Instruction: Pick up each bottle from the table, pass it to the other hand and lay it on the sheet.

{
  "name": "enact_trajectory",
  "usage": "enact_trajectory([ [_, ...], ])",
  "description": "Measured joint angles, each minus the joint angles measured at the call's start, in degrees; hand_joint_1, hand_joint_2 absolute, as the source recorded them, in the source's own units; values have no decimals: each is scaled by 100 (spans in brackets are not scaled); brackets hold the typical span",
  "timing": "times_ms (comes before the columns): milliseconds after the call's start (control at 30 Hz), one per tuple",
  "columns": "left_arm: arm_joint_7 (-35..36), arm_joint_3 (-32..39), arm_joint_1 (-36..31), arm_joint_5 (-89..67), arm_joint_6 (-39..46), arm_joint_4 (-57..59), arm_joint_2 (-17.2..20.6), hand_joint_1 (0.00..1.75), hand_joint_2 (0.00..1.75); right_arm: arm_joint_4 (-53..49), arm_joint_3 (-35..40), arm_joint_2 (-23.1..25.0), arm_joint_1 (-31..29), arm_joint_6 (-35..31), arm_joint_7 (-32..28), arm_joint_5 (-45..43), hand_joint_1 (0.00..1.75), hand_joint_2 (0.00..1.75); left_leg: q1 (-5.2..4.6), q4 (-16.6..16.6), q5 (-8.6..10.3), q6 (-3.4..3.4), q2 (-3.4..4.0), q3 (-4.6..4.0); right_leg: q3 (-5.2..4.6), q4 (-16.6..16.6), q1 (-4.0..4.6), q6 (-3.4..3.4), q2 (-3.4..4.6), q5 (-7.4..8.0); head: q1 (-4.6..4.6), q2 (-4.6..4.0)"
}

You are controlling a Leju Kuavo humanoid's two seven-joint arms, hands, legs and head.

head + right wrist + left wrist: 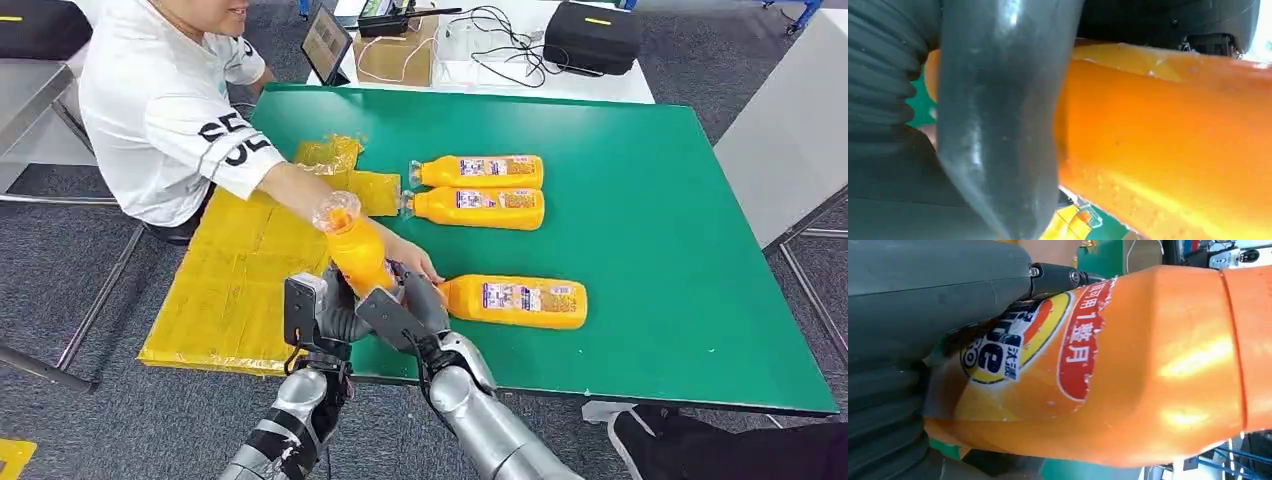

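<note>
Over the green table (640,250) and yellow sheet (230,290), an orange bottle (355,250) stood between both hands at handover; left hand (318,312) and right hand (410,312) each clasped it. One should release only once the other's hold proved firm.

Sheet (235,290) spread over the worktop's (650,200) left end. Two bottles (480,172) lying side by side near the middle, just right of the sheet; a third bottle (515,302) closer to the front edge. Held bottle (355,250) raised between left hand (320,315) and right hand (405,310), above the sheet's right edge. Person's hand (415,262) just behind it.
</note>
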Motion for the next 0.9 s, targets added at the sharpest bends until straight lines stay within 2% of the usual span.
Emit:
enact_trajectory([
  [200, -50, 46, -12, 90, -120, 24, 2, 175, 175, 61, 55, -2, -13, -104, -78, -179, 0, 175, 0, 0, 0, 0, 0, 0, -1, 0, 0, 0, 0, 0, 0, -2],
  [367, -236, 89, -64, -128, 277, 26, 53, 175, 175, -281, -65, -96, 87, -393, -225, -585, 0, 175, 0, 0, 0, 0, 0, 0, -1, 0, 0, 0, 0, 0, 2, 0],
  [500, -304, 258, -154, -579, 780, 20, 265, 175, 175, -899, -325, -218, 293, -514, -393, -905, 0, 175, 0, 0, 0, 0, 1, 0, -1, 0, 0, 0, 0, 0, 2, 0],
  [800, -271, 719, -247, -1349, 1268, -63, 726, 175, 175, -1946, -750, -433, 594, -599, -544, -1139, 0, 175, 2, 0, 1, -1, 1, 0, -3, 2, 1, 0, 0, 0, 2, 0],
  [900, -36, 758, -308, -2345, 1855, -40, 929, 175, 175, -2233, -874, -463, 687, -629, -669, -1300, 0, 175, 1, 0, 1, -1, 2, -1, -3, 1, 0, 0, 1, 0, 2, -2],
])
